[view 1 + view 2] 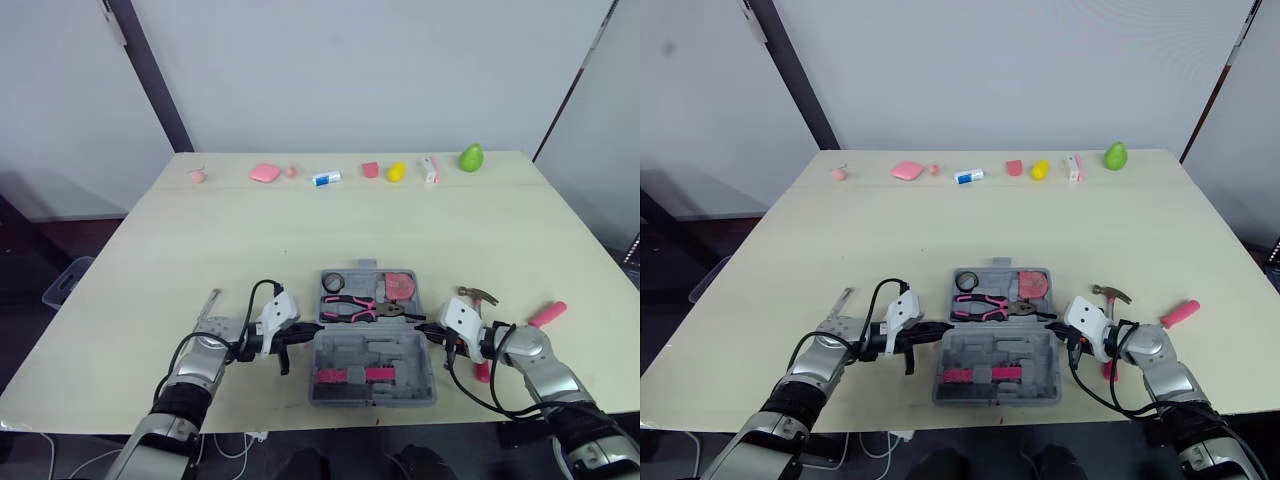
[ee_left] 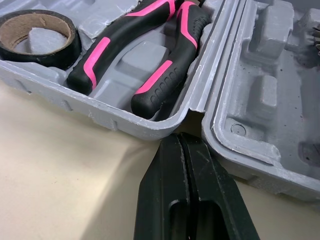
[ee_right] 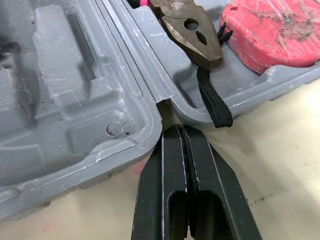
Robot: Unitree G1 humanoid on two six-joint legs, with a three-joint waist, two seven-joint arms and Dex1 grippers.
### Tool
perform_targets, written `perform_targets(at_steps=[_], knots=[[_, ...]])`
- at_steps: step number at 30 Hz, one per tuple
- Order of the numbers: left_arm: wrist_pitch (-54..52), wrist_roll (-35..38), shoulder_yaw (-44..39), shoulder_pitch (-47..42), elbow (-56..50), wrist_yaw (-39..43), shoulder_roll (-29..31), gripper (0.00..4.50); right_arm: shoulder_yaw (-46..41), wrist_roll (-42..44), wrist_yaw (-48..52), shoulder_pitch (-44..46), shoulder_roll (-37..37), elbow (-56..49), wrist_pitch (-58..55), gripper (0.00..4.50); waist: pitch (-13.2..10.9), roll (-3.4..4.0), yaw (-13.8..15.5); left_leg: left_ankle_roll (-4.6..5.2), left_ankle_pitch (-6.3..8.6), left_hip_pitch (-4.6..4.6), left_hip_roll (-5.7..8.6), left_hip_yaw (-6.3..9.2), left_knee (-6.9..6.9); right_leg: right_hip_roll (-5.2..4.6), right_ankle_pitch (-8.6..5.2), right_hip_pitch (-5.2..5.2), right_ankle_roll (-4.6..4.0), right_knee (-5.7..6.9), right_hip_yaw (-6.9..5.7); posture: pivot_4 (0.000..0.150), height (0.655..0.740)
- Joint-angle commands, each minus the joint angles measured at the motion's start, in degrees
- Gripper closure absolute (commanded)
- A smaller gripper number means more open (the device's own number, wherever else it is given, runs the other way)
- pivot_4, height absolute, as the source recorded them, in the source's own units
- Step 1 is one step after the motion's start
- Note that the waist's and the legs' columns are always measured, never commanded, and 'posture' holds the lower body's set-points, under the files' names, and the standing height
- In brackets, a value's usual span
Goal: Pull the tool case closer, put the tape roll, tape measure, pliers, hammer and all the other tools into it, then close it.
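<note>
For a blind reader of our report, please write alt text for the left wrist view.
The left gripper, shut, points at the hinge gap of an open grey tool case on a pale table. Pink-and-black pliers and a tape roll lie inside.

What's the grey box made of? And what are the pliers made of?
The tool case looks like moulded grey plastic, matt and scuffed, with shaped pockets pressed into it. The pliers have a dull brownish metal head, probably steel. Their black-and-pink handles look like rubbery or plastic grips, with ribbed patches.
</note>
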State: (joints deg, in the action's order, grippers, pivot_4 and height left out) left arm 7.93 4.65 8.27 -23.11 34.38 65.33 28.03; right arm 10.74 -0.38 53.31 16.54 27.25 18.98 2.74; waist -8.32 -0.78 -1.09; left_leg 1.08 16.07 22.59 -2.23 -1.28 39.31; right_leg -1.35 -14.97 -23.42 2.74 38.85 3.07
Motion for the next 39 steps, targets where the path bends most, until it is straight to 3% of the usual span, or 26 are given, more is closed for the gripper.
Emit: perform_targets(at_steps=[1,39], knots=[[-0.1,-0.8,0.4,1.1,-0.1,-0.4,0.4,4.50,0.2,1.1,-0.1,1.8,-1.3,-1.6,2.6,4.47,0.0,0.00,0.0,0.00,0.00,0.00,0.00,0.00,0.00,0.00,0.00,0.00,0.00,0.00,0.00,0.150,0.7400],[1.2,-1.4,-0.2,0.0,2.8,-0.4,0.8,4.50,1.3,0.3,0.9,2.7,-2.9,0.2,2.2,4.47,0.0,0.01,-1.0,0.00,0.00,-0.07,-0.03,0.08,-0.02,0.02,0.01,0.00,0.00,0.03,0.05,0.150,0.7400]])
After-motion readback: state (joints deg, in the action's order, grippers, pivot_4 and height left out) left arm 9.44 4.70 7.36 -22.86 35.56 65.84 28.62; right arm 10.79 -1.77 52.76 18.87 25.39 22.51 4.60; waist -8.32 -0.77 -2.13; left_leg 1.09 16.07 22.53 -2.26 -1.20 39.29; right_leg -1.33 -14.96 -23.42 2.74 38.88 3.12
